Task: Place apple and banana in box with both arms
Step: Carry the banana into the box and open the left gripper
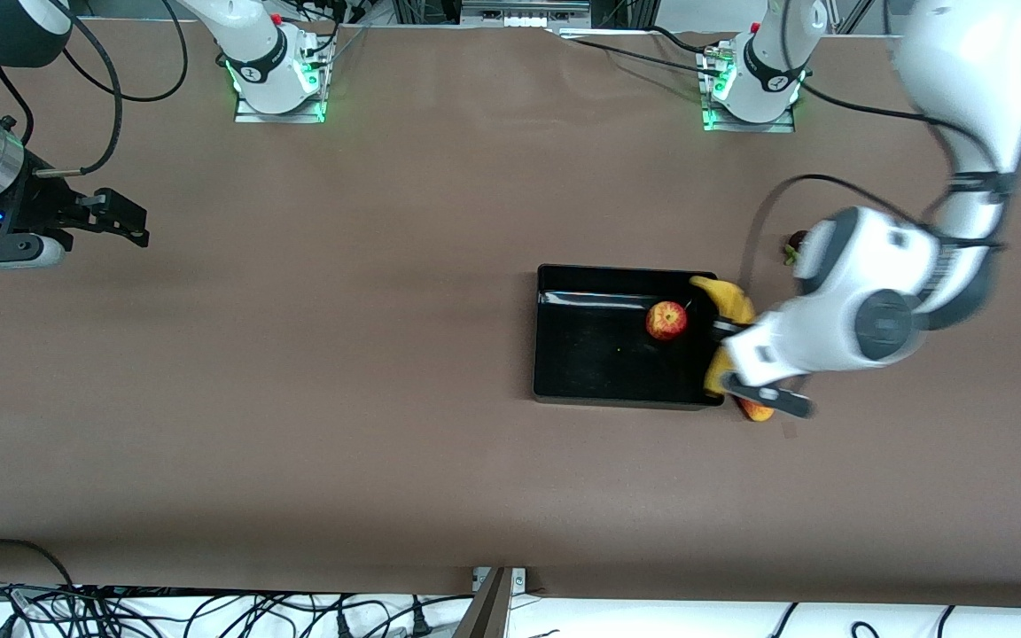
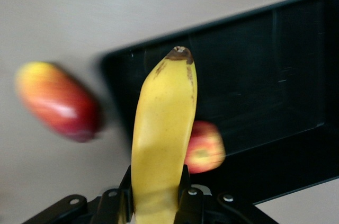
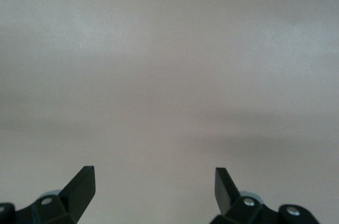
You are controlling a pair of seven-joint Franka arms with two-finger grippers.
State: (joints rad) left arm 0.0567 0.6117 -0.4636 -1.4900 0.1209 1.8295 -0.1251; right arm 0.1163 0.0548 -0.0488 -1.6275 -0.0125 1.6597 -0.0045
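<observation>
The left end effector point(image 2: 156, 195) grips the banana point(image 2: 163, 128) around its middle, its fingers pressed on both sides of the fruit. It hangs over the box point(image 1: 604, 377) wall that faces the left arm's end of the tabletop point(image 1: 298, 399), so the banana is partly over the box and partly outside. The apple point(image 1: 666, 321) already lies inside the box, close to this same wall. The box stands on the half of the tabletop toward the left arm's end, about midway between the edge with the robot bases and the edge by the front camera.

I judge the banana to be light and a little soft, with a smooth skin that can slide or bruise under strong pressure. The hold at the thick middle keeps it fairly balanced.

An elongated red-yellow fruit point(image 2: 57, 101) lies on the tabletop just outside the box corner, and it does not belong to the task.

The right end effector point(image 3: 154, 181) waits with its fingers wide apart and empty, over the bare tabletop near the right arm's end.
</observation>
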